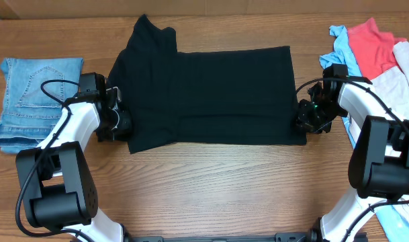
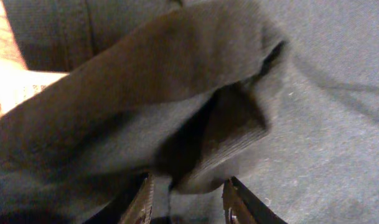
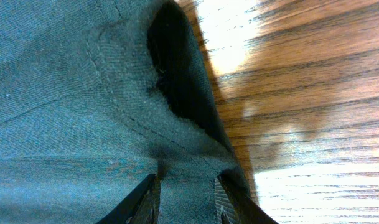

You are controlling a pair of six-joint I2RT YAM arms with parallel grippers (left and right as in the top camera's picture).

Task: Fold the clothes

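A black T-shirt [image 1: 211, 94] lies flat across the middle of the table, with a sleeve sticking out at the back left. My left gripper [image 1: 121, 123] is at the shirt's front-left edge. In the left wrist view its jaws [image 2: 186, 186] are part open around a raised fold of the dark fabric [image 2: 177, 93]. My right gripper [image 1: 305, 121] is at the shirt's front-right corner. In the right wrist view its jaws [image 3: 186, 186] are part open around the stitched hem [image 3: 114, 99].
Folded blue jeans [image 1: 33, 94] lie at the far left beside my left arm. A heap of blue, red and white garments [image 1: 379, 47] sits at the far right, behind my right arm. Bare wooden table [image 1: 224, 181] runs along the front.
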